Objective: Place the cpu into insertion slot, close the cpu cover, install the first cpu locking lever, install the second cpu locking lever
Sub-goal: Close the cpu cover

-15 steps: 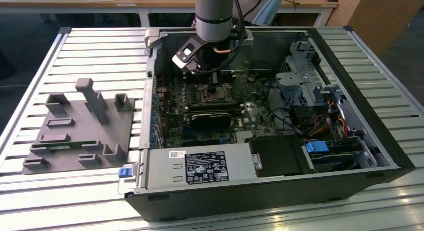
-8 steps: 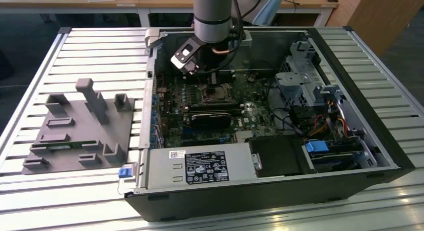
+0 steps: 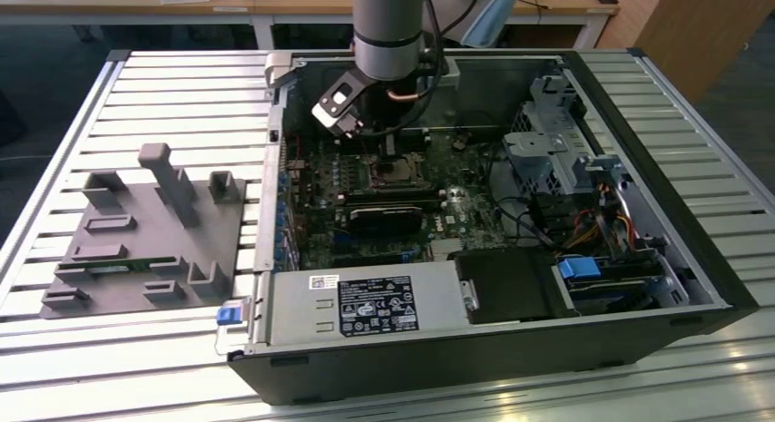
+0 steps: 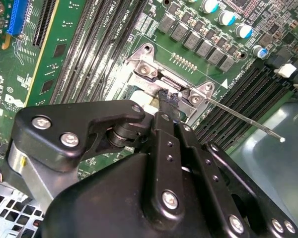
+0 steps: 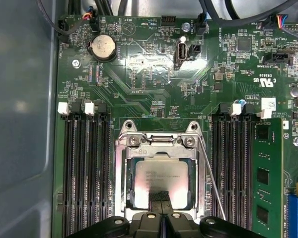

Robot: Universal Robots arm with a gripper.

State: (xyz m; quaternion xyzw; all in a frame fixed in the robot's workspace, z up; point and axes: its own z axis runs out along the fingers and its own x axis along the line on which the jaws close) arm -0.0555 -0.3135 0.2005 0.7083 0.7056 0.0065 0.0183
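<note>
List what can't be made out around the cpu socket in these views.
First wrist view: the gripper hides the near edge of the cpu cover, part of the cpu and the lower end of the wire lever.
Second wrist view: the gripper's black body blocks the cpu and most of the cover.
Exterior view: the insertion slot is too small to tell whether a lever is latched.

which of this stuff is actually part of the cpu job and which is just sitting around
Part of the job: cpu, cpu cover, locking lever, end effector at the cpu's edge.

Just lying about: coin battery, memory stick, grey fixture tray, power supply.
</note>
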